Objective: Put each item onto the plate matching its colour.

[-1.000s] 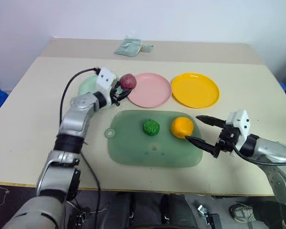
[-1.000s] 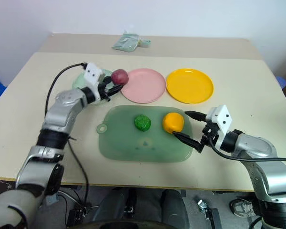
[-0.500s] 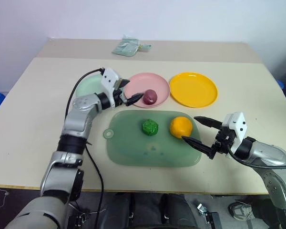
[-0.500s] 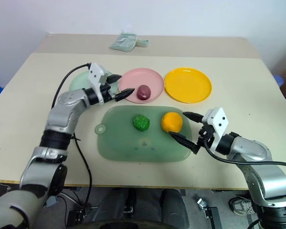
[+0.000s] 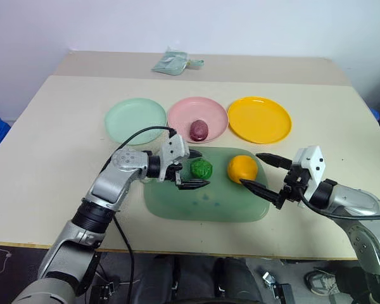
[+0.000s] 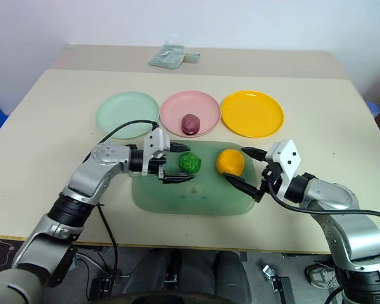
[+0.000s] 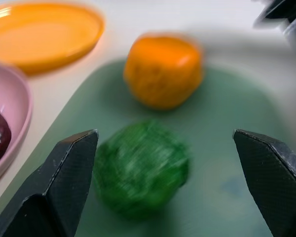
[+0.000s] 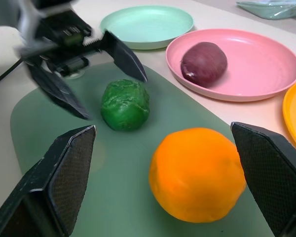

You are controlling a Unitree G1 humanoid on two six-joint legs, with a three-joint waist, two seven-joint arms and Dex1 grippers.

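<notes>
A wide beige table (image 5: pixel 44 145) fills the scene, and near its front edge lies a large green board (image 5: pixel 206 199) with rounded corners, flat on the tabletop. The board's small ring tab (image 6: pixel 135 170) sticks out of one short side. Up at the far edge, well apart from the board, rests a pale green plastic packet (image 5: pixel 172 63), crumpled. Behind it all, a plain pale wall (image 5: pixel 240 25).

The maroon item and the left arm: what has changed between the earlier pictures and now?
The left end effector let go of the maroon item, which now lies on the pink plate, then drew back to the bumpy green item, open around it. The right end effector and the orange item stayed as they were.
</notes>
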